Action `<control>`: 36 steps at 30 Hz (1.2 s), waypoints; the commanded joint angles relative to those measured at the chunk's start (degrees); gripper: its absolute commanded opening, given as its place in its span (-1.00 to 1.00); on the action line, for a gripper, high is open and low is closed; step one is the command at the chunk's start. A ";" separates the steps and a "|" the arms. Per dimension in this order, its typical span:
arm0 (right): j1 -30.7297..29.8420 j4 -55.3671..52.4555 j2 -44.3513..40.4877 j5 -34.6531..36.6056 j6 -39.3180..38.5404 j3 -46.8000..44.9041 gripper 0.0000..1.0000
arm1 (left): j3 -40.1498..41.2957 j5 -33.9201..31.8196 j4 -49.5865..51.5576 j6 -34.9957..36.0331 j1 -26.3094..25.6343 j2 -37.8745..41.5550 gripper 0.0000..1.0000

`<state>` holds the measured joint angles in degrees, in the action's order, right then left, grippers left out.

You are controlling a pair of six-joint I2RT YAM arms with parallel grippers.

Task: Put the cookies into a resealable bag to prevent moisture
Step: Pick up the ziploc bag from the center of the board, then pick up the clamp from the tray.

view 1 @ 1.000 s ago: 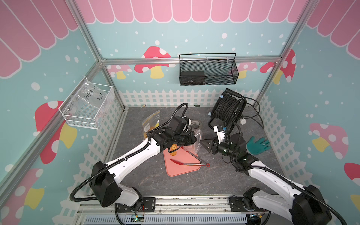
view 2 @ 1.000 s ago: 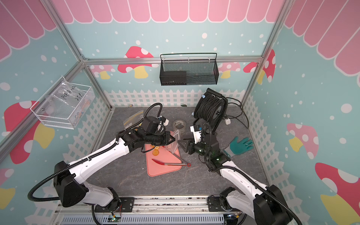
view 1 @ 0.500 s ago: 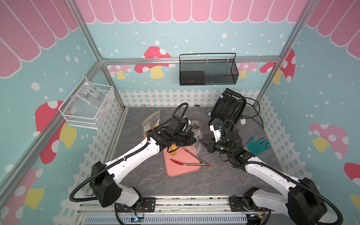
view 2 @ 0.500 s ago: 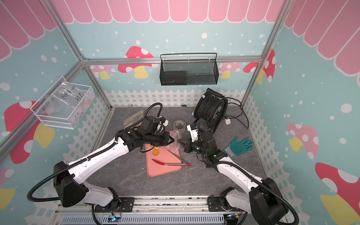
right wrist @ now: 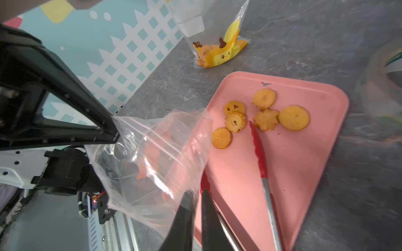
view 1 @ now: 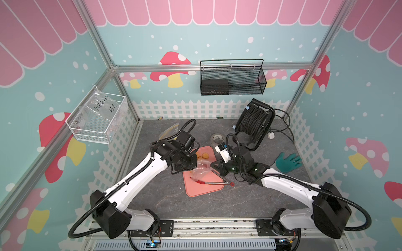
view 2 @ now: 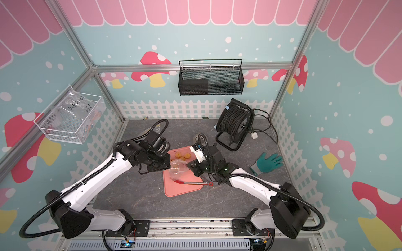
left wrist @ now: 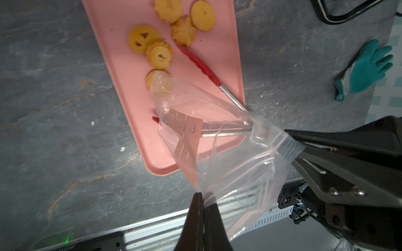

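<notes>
1. Since a second ago, my right claw (right wrist: 197, 197) has swung in from beside the tray (right wrist: 304, 163) to the bag (left wrist: 228, 152), opposite my left claw (left wrist: 203, 195).
2. Left claw: pressed together, pinching one corner of the bag's rim. Right claw: jaws narrowly apart at the rim's other side. I cannot tell whether it truly grips.
3. Holding two sides, I judge, is meant to pull the mouth wide above the tray.
4. Six cookies (right wrist: 265, 117) lie loose on the tray, none inside the bag that I can see. The tongs (right wrist: 258, 147) lie just beside them, handy for lifting.
5. Pink strips on the bag show characters I cannot read. Plastic in the wall basket (view 1: 95, 130) bears handwriting, roughly "Pet 8-02". The printed bag (right wrist: 219, 52) shows a yellow cartoon animal.
</notes>
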<state>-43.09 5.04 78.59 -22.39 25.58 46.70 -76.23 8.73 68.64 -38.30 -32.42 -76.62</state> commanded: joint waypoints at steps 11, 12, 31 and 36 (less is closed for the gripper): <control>-0.42 -0.23 -7.96 4.06 -34.39 -10.51 0.97 | 13.61 6.12 4.81 10.27 16.54 8.32 -1.00; -0.46 -0.12 -7.20 4.01 -35.68 -11.09 0.99 | 14.23 6.44 4.42 11.24 17.45 7.74 -1.00; -2.35 8.55 14.40 7.88 -41.25 -7.42 0.99 | 15.49 12.96 -1.33 16.63 23.90 0.23 -1.00; -2.18 10.70 15.02 9.02 -37.63 -8.87 0.99 | 15.67 13.50 -1.49 17.19 23.90 -0.61 -1.00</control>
<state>-45.10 14.22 92.51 -13.96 -14.31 38.72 -59.90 20.91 67.85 -23.09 -9.02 -76.44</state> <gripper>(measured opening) 0.995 0.050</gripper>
